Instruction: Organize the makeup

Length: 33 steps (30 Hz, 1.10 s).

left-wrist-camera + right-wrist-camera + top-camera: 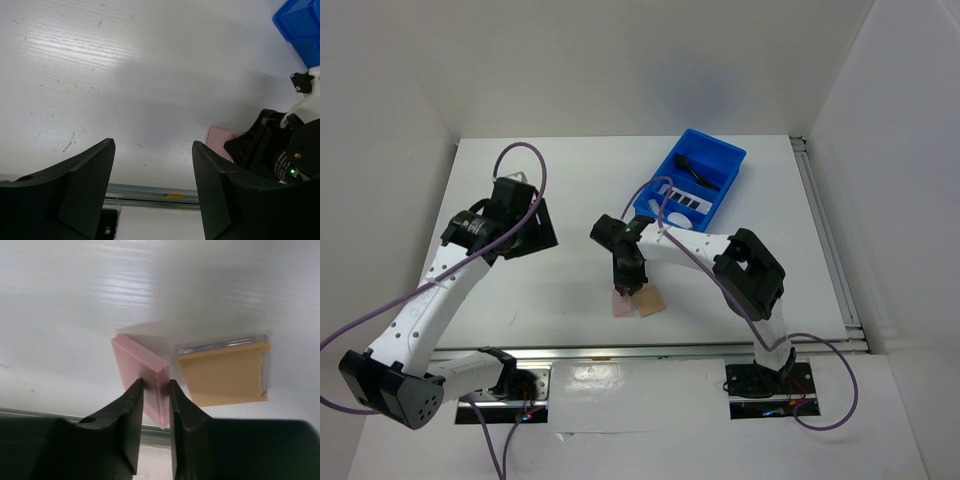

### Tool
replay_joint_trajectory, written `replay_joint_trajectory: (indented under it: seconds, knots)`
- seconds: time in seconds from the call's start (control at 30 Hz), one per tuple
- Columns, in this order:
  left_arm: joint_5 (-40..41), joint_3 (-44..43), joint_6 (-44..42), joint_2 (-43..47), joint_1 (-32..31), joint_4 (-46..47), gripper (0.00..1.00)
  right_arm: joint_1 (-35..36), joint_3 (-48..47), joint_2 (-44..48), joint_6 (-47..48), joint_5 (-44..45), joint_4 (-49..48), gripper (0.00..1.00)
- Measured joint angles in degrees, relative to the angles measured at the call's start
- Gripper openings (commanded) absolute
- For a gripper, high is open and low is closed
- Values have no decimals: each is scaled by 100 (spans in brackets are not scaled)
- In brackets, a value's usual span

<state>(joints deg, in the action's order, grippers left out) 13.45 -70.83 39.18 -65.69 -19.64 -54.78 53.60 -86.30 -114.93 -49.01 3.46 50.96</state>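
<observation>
A pink square pad [137,357] stands tilted up on its edge on the white table, and my right gripper [156,382] is shut on it, one finger pressed to each face. A tan pad [225,372] in a clear case lies flat just to its right. From above, the pink pad [619,306] and tan pad [651,301] sit near the table's front edge under the right gripper [625,287]. A dark palette [682,197] with a white label and a black brush [698,172] lie in the blue tray [732,172]. My left gripper [153,142] hangs open over bare table, holding nothing.
The blue tray [300,25] stands at the back right of the table. A metal rail [650,350] runs along the front edge. The right arm's wrist [272,152] shows at the right of the left wrist view, next to the pink pad [222,136].
</observation>
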Motion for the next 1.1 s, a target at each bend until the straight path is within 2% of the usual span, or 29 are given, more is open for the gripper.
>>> replay_joint_trajectory:
  seconds: [0.23,0.33,0.43,1.1]
  knots:
    - [85,13,0,9,0,4,76,4,-208,4,31,55,-17,6]
    - [136,59,0,63,0,28,76,4,-208,15,50,72,-37,6]
    - [162,74,0,96,0,39,76,4,-208,28,52,116,-46,0]
    - [535,94,24,332,0,39,76,-52,-450,304,267,1040,-44,0]
